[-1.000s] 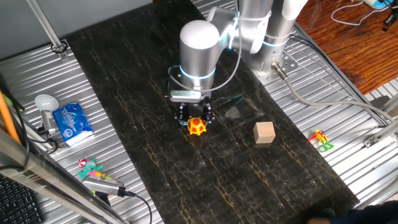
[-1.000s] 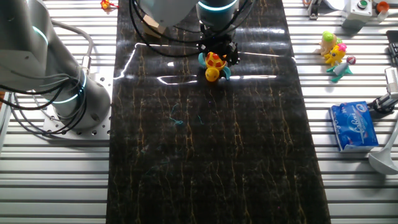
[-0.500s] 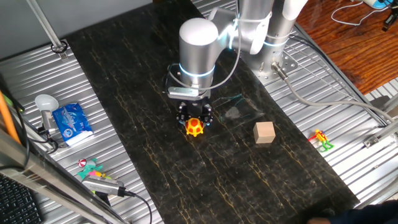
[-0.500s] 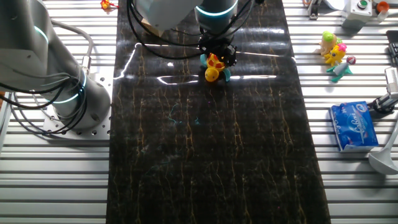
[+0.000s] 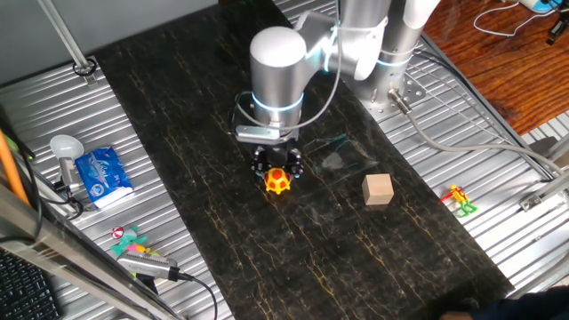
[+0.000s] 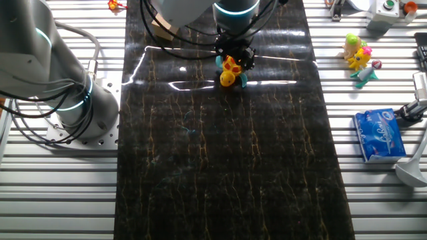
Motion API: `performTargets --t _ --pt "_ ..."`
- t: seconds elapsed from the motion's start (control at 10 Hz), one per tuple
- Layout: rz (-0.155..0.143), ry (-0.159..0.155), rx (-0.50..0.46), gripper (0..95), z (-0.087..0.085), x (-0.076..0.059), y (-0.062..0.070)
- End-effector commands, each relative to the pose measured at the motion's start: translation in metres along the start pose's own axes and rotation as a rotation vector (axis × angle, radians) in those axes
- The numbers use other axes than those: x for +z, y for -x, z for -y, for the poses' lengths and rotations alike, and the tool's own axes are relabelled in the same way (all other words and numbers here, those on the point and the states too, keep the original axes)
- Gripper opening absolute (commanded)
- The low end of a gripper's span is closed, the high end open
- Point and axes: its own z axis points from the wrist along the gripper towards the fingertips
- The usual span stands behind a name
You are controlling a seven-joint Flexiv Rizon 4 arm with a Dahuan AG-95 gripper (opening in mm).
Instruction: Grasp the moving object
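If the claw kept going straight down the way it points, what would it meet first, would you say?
Either the dark mat or the yellow-and-orange toy figure, directly below the claw; whether the toy is already between its fingers is unclear.

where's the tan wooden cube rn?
In one fixed view the tan wooden cube sits on the dark mat, image-right of the gripper and the yellow-and-orange toy, apart from both; the thin toy figure lies beyond it.

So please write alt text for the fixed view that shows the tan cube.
A silver robot arm reaches down to a dark belt, its gripper right at a small yellow-and-orange toy. A tan cube sits apart on the belt.
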Motion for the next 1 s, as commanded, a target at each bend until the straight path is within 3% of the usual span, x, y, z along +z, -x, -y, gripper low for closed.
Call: performTargets --t 0.1,0.2,0.3,0.4,0.8,1.0 --pt "-0.028 0.030 0.002 0.0 0.006 -0.026 0.001" --pt "-0.044 0.034 0.017 0.0 0.008 -0.037 0.002" --pt "-0.089 0.032 0.057 0.0 0.011 -0.057 0.005" --pt "-0.115 0.038 0.091 0.0 0.012 -0.074 0.006" --pt "-0.144 0.031 0.163 0.0 0.009 -0.112 0.011" --pt "-0.166 0.014 0.180 0.0 0.007 -0.122 0.012"
